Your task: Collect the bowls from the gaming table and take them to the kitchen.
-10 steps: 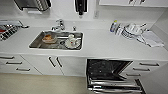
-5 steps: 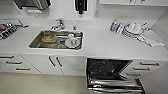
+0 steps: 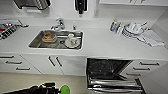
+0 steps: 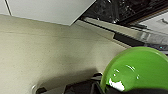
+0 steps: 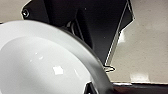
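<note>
I'm facing the kitchen sink [image 3: 56, 40], up and slightly left of my left claw [image 3: 53, 88], which is clenching the green bowl [image 4: 136, 70]; my right claw is carrying a white bowl [image 5: 42, 65], grip unclear.

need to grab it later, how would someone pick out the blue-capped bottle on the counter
Start at the steel sink set in the white counter, then look past its far end toward the pile of dishes. The bottle stands just before that pile, against the wall: the one upright thing there, with a yellowish top.
</note>
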Robot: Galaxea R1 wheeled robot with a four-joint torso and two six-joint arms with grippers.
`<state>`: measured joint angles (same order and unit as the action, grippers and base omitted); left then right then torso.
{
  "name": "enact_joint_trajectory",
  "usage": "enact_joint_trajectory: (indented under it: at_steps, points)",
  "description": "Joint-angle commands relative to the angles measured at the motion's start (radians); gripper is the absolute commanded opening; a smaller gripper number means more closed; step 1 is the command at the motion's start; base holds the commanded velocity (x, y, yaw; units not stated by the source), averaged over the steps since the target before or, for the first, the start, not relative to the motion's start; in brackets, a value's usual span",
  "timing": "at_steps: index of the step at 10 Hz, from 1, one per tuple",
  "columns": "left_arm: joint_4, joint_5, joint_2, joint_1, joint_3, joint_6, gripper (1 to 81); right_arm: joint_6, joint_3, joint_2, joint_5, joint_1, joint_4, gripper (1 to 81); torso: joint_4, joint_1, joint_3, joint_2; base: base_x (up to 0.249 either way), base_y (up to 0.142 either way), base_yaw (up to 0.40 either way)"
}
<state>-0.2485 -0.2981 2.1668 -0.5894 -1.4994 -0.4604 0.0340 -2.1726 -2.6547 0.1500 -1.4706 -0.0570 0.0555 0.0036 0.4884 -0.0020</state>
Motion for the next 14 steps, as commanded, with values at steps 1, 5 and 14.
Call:
enact_joint_trajectory:
  at_steps: [1,5,14]
  points:
    - [0.029,-0.133,0.006,0.139,0.041,-0.001,1.0,0.000,0.017,0.020,-0.079,-0.008,0.009,1.0,0.000,0.000,0.000,0.000,0.000,0.000,0.000]
    - [0.063,-0.174,0.015,0.196,0.044,-0.001,1.0,0.000,0.016,0.016,-0.079,-0.003,0.009,1.0,0.000,0.001,0.000,0.001,0.000,0.000,0.000]
    - [0.071,-0.224,0.056,0.245,0.044,-0.004,1.0,-0.003,0.021,0.016,-0.079,-0.001,0.009,1.0,0.000,0.001,0.001,0.001,0.000,0.000,0.000]
